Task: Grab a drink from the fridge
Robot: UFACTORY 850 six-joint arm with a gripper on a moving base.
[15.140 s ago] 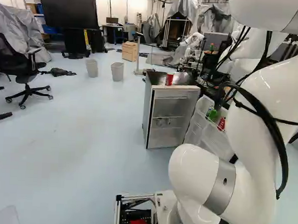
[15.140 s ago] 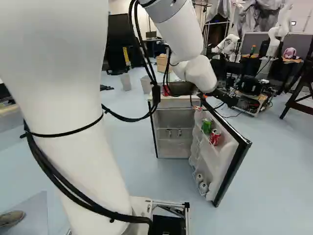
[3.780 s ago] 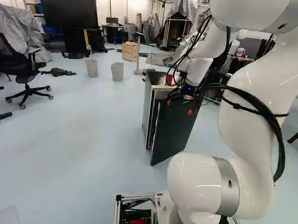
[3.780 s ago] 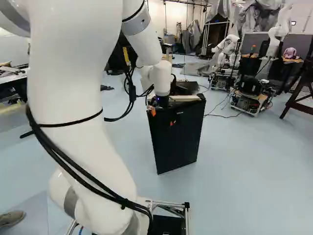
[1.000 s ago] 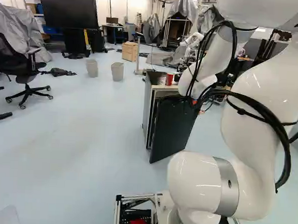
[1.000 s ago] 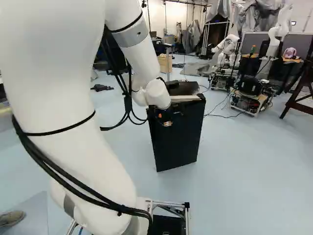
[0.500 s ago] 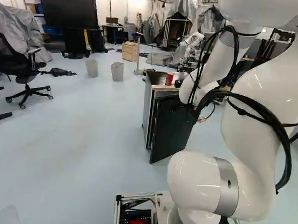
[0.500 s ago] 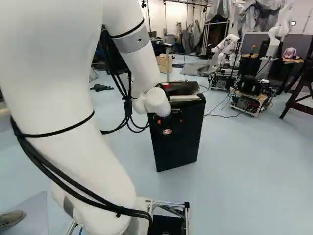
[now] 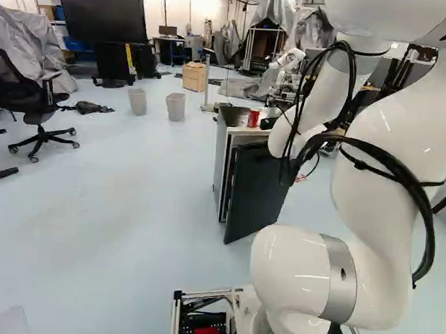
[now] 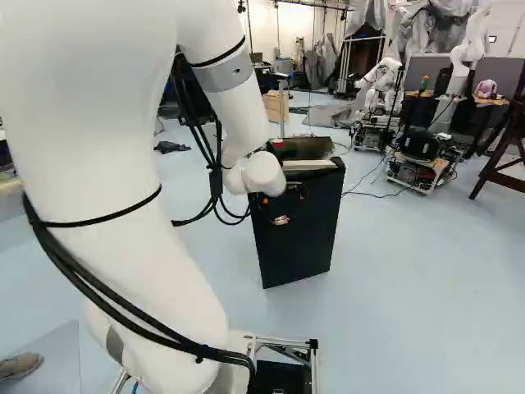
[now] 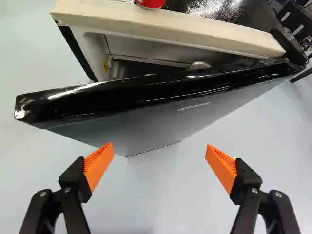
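My gripper (image 10: 280, 213) stands wide open, holding nothing, near the middle of the right base view. The fridge door (image 10: 302, 250) ahead of it hangs ajar.

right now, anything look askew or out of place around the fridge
The fridge door stands ajar, with a gap showing the inside. A red can sits on top of the fridge rather than inside. No spill or damage shows.

One line of pale lettering (image 11: 194, 106) stands on the outer face of the fridge door (image 11: 141, 134), just below its dark top edge, seen near the centre of the wrist view. Its letters are too small and slanted to read with certainty, and no other print can be read.
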